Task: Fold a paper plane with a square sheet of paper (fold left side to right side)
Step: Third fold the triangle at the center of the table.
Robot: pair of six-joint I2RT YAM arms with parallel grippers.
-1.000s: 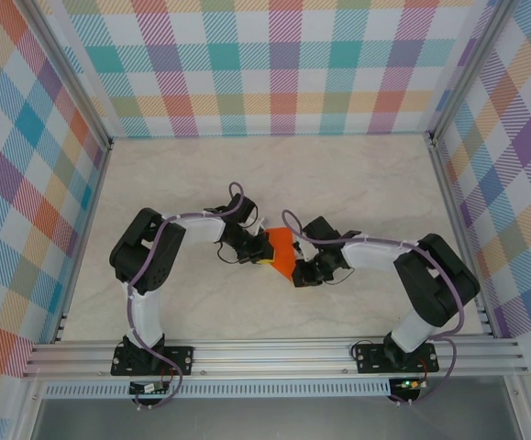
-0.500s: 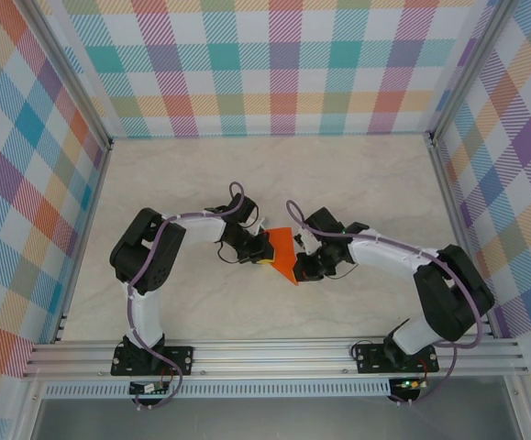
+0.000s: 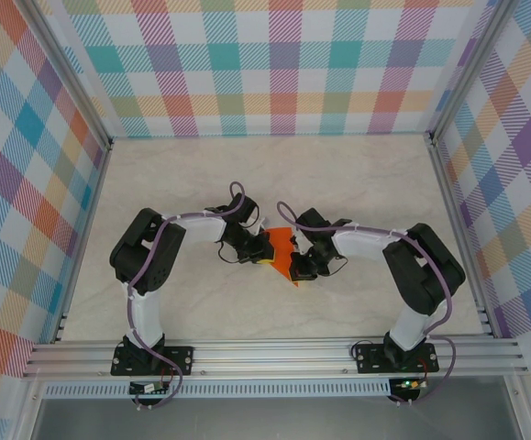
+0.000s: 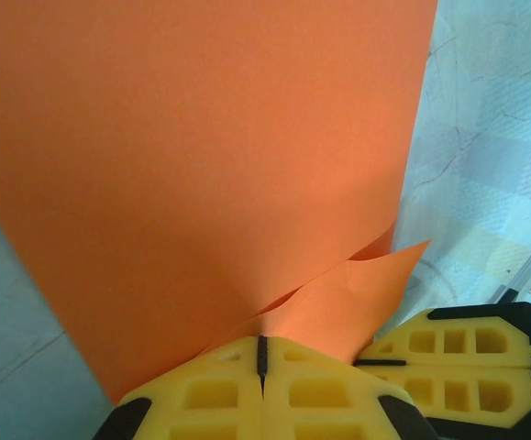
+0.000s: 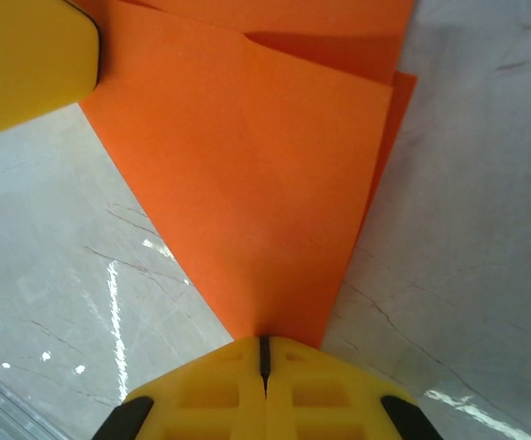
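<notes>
1. Top external view: the orange paper [image 3: 281, 246] lies on the pale marbled table [image 3: 366, 183] just below the middle of the frame. It is already a narrower, layered wedge that tapers to a point at its lower end, not a flat square
2. The left gripper [image 3: 262, 258] meets the paper's left edge and the right gripper [image 3: 295, 269] meets its lower right, so the two nearly touch across it
3. Left wrist view: the left gripper [image 4: 261, 356] is clenched, and a lifted flap of the orange paper [image 4: 201, 165] runs into the seam between its fingers, so I judge it to be grasping the sheet
4. Right wrist view: the right gripper [image 5: 265, 357] is pressed closed at the narrow tip of the orange paper [image 5: 265, 183], with overlapping layers at the top of the frame. I cannot tell whether it pinches or only presses that tip
5. Judged step: partway through, working a flap fold along the centre crease
6. The next move likely calls for one gripper to pin the paper flat while the other carries the flap across squarely, or the edges will skew
</notes>
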